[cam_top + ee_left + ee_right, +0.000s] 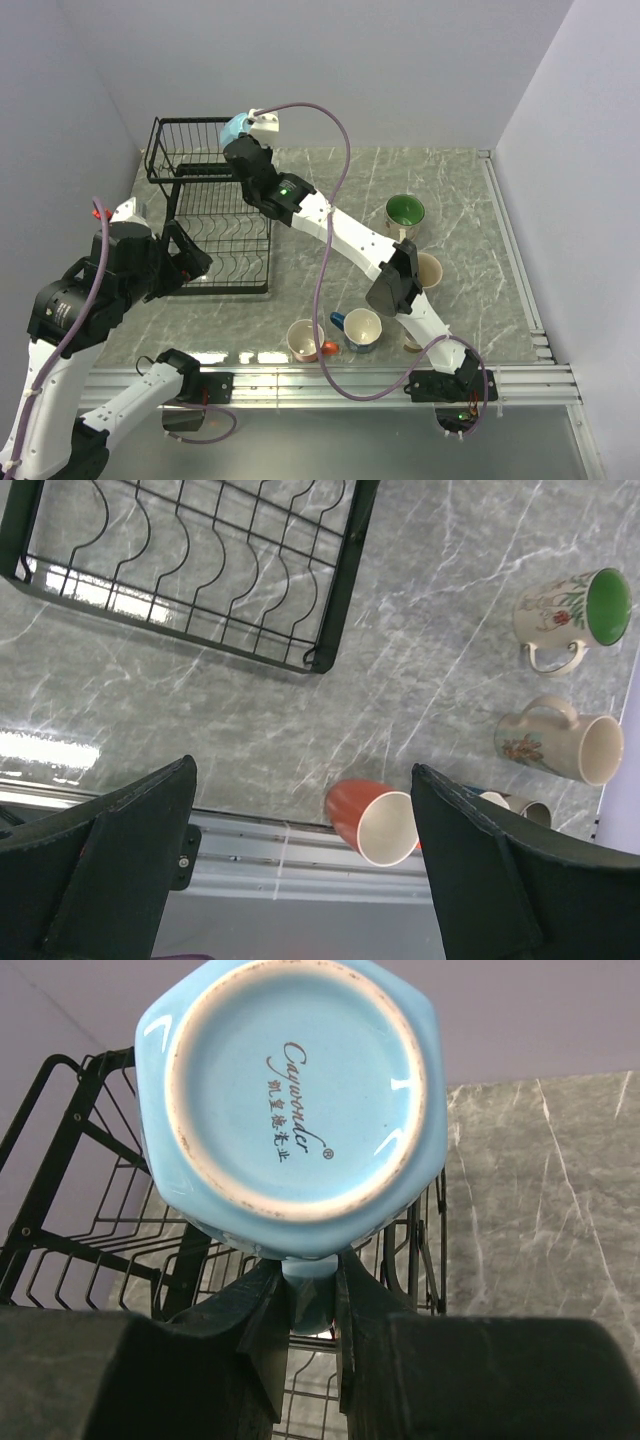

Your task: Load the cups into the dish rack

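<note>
Holding lt-blue mug (pixel 290 1100) by its handle w/ R gripper (pixel 312 1305) at the dish rack (pixel 210 215); L gripper (pixel 305 865) spread wide, nothing in it.

R fingers pinched tight on the handle, mug base facing the wrist cam w/ a printed maker's mark. From the top view the mug sits up at the right-rear corner of the rack's upper basket; can't tell if it touches the wire. L gripper hovers high near the rack's front edge, above the table (pixel 470 200), overlapping the left front of the rack's lower tier in the top view. Rest of the cups on the table, well apart from rack: green-inside cream mug (pixel 404 211) upright toward the back, floral cream mug (pixel 428 270) partly behind R arm, orange-red mug (pixel 370 820) and dk-blue mug (pixel 362 330) side by side near the front rail.
</note>
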`<state>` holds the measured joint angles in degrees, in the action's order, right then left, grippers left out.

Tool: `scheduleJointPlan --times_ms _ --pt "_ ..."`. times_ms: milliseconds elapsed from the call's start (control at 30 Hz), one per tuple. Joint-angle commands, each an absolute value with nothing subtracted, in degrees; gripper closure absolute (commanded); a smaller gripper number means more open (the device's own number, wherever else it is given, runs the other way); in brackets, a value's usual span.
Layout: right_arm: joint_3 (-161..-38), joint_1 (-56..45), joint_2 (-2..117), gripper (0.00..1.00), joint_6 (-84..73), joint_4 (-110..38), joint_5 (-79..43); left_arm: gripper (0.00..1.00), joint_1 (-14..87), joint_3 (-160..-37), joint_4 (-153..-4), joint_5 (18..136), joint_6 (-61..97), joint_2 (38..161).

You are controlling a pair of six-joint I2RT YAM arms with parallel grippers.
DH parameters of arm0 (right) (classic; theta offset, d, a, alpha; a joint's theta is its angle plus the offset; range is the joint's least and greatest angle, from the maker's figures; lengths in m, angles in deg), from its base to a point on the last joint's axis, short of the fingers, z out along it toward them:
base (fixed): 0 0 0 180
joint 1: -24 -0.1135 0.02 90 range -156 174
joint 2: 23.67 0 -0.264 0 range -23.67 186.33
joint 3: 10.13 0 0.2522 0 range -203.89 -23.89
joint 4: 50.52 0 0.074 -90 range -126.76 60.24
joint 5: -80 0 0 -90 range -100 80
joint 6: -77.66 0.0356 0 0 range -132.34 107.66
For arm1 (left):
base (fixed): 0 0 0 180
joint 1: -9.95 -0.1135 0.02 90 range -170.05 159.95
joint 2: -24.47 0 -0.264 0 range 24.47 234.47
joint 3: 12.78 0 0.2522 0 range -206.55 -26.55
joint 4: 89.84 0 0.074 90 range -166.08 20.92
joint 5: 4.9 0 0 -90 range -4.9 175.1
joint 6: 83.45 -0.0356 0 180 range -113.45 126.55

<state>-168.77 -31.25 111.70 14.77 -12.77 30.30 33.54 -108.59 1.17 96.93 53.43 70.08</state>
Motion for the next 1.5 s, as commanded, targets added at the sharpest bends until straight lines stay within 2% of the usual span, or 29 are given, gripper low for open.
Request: scheduleJointPlan --times_ms 0,233,500,533,667,767,1000,1133,1400,1467 --pt "-170.4 -30.76 112.64 1.0 11.04 -6.53 35.44 0.06 33.5 -107.23 -1.55 95.56 54.1 69.21" --pt "-172.77 -30.94 117.13 1.0 8.48 -5.39 38.78 0.06 33.5 -106.61 -1.29 94.06 52.87 68.95" --pt "-171.63 -29.79 118.54 1.0 8.76 -4.49 36.86 0.05 33.5 -104.07 -1.99 91.69 51.99 67.54" --pt "-171.81 -29.79 119.15 0.99 8.05 -5.03 36.5 0.05 33.5 -103.98 -2.08 91.25 51.99 67.54" --pt "-172.95 -30.49 121.61 0.78 3.84 -6.0 35.97 0.04 33.5 -103.63 -1.81 90.64 51.38 66.93" --pt "-172.07 -30.67 122.4 0.69 2.42 -5.74 36.15 0.04 33.5 -102.75 -1.64 90.55 51.2 66.31" --pt "-171.46 -30.76 122.67 0.67 2.6 -6.44 35.97 0.03 33.42 -101.95 -1.11 90.63 50.59 64.82" --pt "-171.54 -30.76 122.41 0.58 1.46 -8.46 35.79 0.03 33.5 -102.13 -0.67 90.81 50.15 64.64" --pt "-170.23 -30.85 122.67 0.6 2.94 -7.5 35.53 0.02 33.42 -102.04 -0.5 91.42 49.27 64.73" --pt "-169.35 -30.76 121.88 0.57 4.26 -6.53 34.92 0.02 33.5 -101.69 -0.76 91.25 49.18 64.46"
